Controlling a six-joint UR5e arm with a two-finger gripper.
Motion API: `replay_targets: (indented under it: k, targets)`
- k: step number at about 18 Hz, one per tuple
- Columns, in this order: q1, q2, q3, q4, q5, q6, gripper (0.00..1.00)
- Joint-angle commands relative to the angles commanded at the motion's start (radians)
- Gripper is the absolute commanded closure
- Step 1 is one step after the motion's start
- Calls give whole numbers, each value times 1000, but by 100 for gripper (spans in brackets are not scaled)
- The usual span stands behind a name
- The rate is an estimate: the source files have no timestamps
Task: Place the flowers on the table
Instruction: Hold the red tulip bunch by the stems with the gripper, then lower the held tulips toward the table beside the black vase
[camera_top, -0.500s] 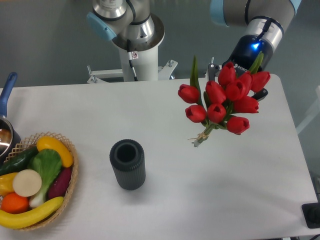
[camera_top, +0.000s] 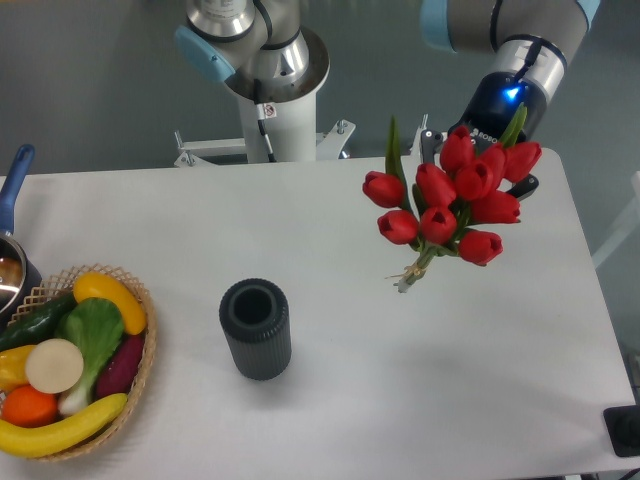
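While the bunch hangs in the air, only the pick-up part of the job is finished yet.

Progress: the flowers (camera_top: 452, 205) are off the table (camera_top: 330, 210), carried up and to the right of the dark cylinder (camera_top: 256, 328); heads point toward the arm, tied stem ends hang down toward the cylinder side.
Done: pick-up looks complete, judging by the lift.
Left: lower the bunch, lay it on the white top, let go, pull the arm away.
Gripper (camera_top: 480, 150): mostly hidden behind the tulip heads; fingers can't be made out, so whether they pinch the stems or leaves can't be told. Prob. holding, since the bunch stays aloft w/ nothing else under it.
Landing spot: bare white surface right of the cylinder looks the likely place; a guess only.
Count, tulips: approx. ten red heads, some overlapping, so not exact.
Count, string ties: one pale tie at the stem ends.
Count, cylinders: one, upright, open top.
Count, baskets: one wicker basket (camera_top: 132, 420), left of the cylinder, w/ fruit and veg inside.
Count, pans: one, far left of the cylinder, cut by the frame edge (camera_top: 12, 262).
Count, arms: one arm holding; its base stands behind the cylinder.
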Motion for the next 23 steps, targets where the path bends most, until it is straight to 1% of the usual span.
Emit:
replay_targets:
  k: [2, 4, 6, 8, 10, 12, 15, 16, 18, 21, 23]
  targets:
    - [-3, 3, 0, 2, 125, 2, 75]
    - [-11, 8, -2, 0, 191, 2, 75]
    - [-26, 14, 0, 0, 286, 3, 75]
    - [-73, 14, 0, -2, 411, 9, 74]
    - [-130, 8, -6, -6, 555, 52, 75]
    - [-178, -6, -8, -8, 654, 63, 75]
    - [-211, -41, -9, -12, 777, 83, 75]
    - [-250, -63, -6, -26, 864, 109, 75]
    - [-297, -92, 0, -43, 977, 135, 75]
    - [-331, -130, 0, -54, 1071, 149, 75]
    - [-351, -150, -5, -89, 1128, 153, 75]
